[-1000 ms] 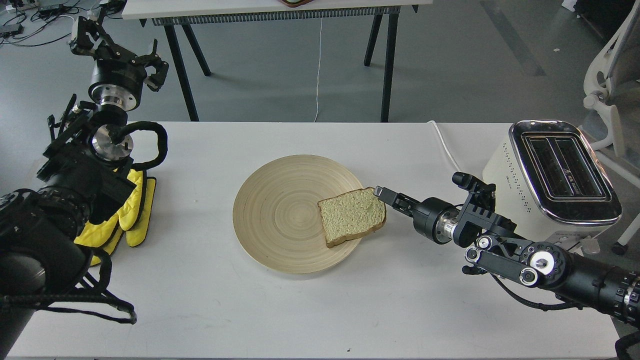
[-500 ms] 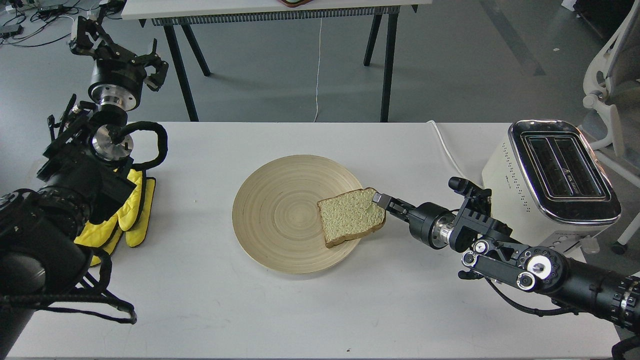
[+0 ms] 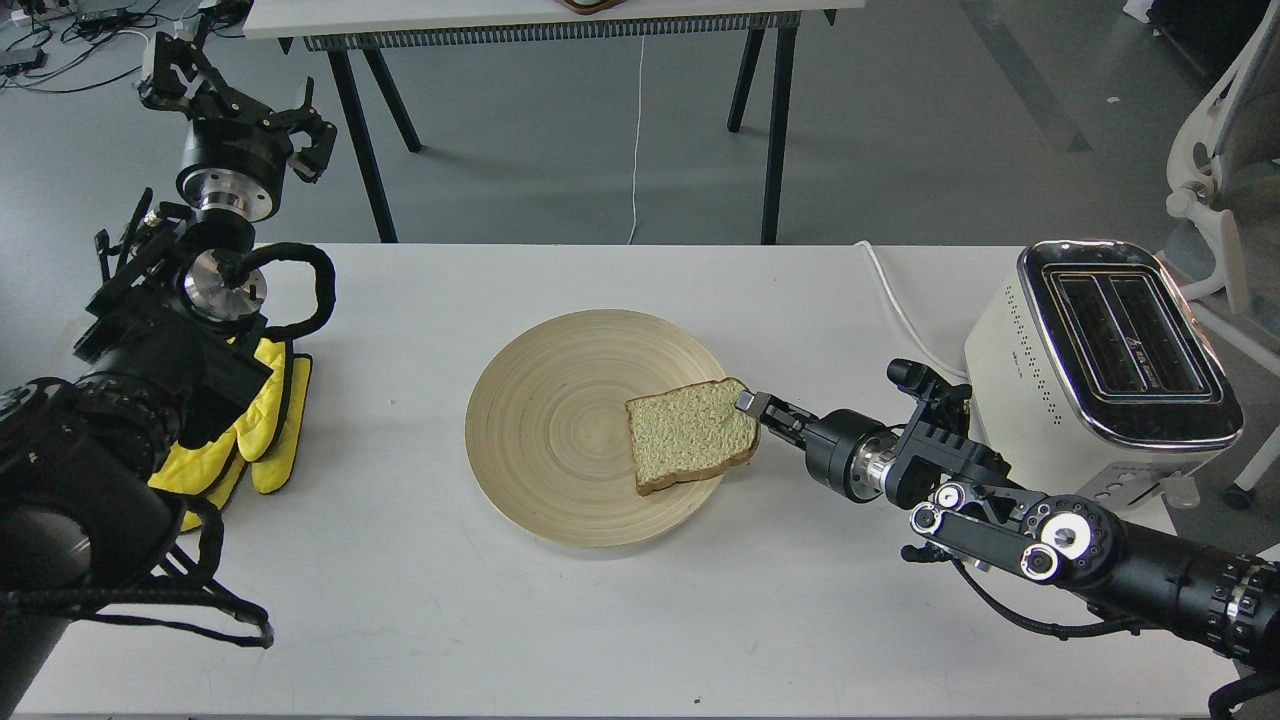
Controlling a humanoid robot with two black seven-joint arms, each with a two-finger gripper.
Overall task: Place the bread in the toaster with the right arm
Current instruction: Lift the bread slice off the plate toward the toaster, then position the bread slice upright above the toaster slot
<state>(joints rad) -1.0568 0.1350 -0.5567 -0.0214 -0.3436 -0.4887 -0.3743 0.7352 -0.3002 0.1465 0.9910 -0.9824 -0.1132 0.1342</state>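
Note:
The bread [image 3: 690,436], a pale tan slice with a brown crust, lies on the right part of a round wooden plate [image 3: 545,430]. My right gripper [image 3: 748,404] reaches in from the right, and its slim tip rests at the slice's right edge, touching it. Its two fingers cannot be told apart here. The cream-white toaster [image 3: 1100,350] with a chrome top and two empty slots stands at the table's right edge, behind my right arm. My left gripper [image 3: 240,95] is raised at the far left with its fingers spread and empty.
Yellow mitts [image 3: 255,430] lie on the table's left side under my left arm. A white cable [image 3: 895,300] runs from the toaster to the table's back edge. Another table's legs [image 3: 770,130] stand behind. A white chair [image 3: 1215,150] stands at the far right.
My right gripper has moved left and slightly down against the bread. The slice has slid a little to the left on the plate. The left arm has not moved.

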